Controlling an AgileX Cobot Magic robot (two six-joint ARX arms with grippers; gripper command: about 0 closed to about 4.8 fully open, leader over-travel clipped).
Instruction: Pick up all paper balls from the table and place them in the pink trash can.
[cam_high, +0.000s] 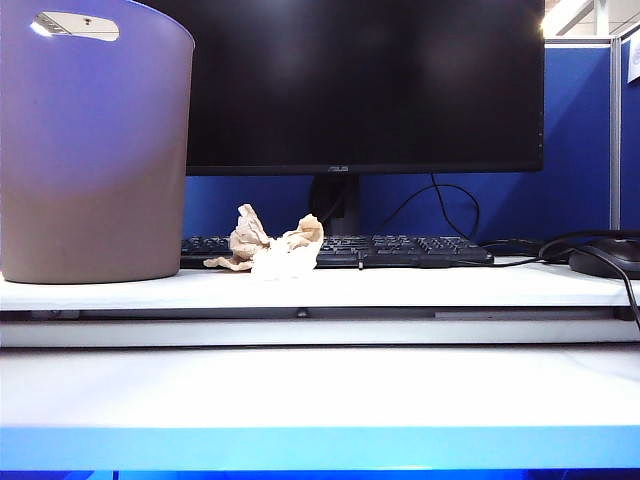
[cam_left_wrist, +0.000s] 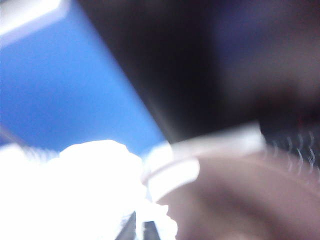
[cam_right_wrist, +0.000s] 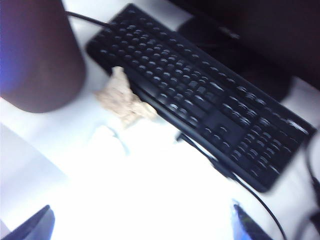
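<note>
Two paper balls, a tan one (cam_high: 246, 240) and a white one (cam_high: 283, 258), are lying together on the table (cam_high: 320, 395) against the keyboard (cam_high: 400, 249), just right of the pink trash can (cam_high: 95, 150), with neither gripper showing in the exterior view. Blurred, the left wrist view is showing the left gripper (cam_left_wrist: 136, 227) pinched shut on a bright white paper wad (cam_left_wrist: 90, 190) right beside the trash can's rim (cam_left_wrist: 172, 175). Over the table, the right gripper (cam_right_wrist: 145, 220) is hanging with jaws spread wide and holding nothing, the tan ball (cam_right_wrist: 121, 97) and a small white ball (cam_right_wrist: 107, 139) lying between the keyboard (cam_right_wrist: 200, 95) and the trash can (cam_right_wrist: 40, 55).
</note>
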